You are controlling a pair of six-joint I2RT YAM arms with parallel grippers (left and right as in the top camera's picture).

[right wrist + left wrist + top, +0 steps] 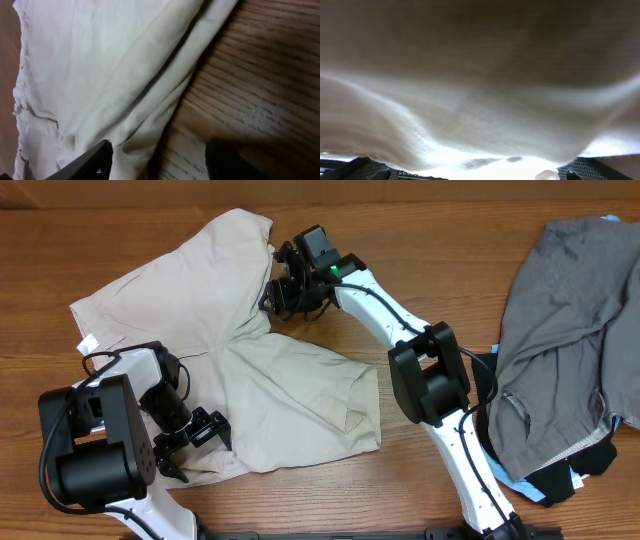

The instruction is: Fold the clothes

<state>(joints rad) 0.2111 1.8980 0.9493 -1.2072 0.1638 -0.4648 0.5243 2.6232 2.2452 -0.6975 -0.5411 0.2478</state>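
The light beige cotton shorts (260,370) lie spread on the brown wooden table (420,240). The right gripper (283,288) is down at their folded edge with its jaws apart. One black finger (92,162) is over the cloth, the other is over bare wood, and the hem runs between them. The left gripper (192,448) stands wide at the shorts' near edge, with fabric close in front of it. A crumpled grey garment (570,320) lies well beyond the right arm.

- Centre-left, on table (430,240): shorts (250,370).
- Right edge: heap of other clothes (570,330).
- Upper centre, at shorts' edge: right claw (285,290).
- Lower left, over shorts: left claw (195,445).
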